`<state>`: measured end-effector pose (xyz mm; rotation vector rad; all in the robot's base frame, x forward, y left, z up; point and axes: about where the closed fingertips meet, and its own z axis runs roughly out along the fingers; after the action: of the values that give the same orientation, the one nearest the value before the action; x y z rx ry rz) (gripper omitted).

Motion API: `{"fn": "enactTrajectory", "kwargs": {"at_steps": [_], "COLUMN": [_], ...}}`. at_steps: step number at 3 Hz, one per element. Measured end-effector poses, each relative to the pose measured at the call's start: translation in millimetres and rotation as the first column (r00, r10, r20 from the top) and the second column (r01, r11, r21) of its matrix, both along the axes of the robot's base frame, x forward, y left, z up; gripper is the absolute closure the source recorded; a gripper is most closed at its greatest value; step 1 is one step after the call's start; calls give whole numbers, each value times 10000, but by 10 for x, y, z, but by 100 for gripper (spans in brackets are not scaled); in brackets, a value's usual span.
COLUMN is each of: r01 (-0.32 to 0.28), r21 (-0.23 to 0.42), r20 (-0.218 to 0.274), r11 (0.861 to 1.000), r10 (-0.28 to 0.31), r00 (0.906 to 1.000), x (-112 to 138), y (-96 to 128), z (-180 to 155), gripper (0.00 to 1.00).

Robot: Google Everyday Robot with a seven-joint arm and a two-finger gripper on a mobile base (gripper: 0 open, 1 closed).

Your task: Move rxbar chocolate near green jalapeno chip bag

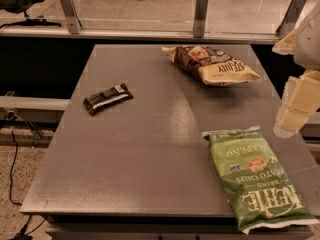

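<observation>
Where the table [150, 159] ends at right, the end effector [291, 118] hangs downward.

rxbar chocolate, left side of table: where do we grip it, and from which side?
Grip the rxbar chocolate at mid-length across its narrow width, coming straight down from above. It lies flat on the table, its long axis slanting lower-left to upper-right, so turn the wrist square to that. The gripper is at the right edge of view, well away from it.
</observation>
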<state>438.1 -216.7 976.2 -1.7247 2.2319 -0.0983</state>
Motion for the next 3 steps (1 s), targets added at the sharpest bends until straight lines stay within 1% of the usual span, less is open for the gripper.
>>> {"fn": "enactTrajectory", "kwargs": {"at_steps": [2,3], "r01": [-150,-917], "r21": [133,613], "r20": [89,259], "r11": [9998,9939], "r10": [149,903], "r00": [9998,9956], "x": [102,424], "y": [94,468], "z": [29,29], "gripper": [0,0]}}
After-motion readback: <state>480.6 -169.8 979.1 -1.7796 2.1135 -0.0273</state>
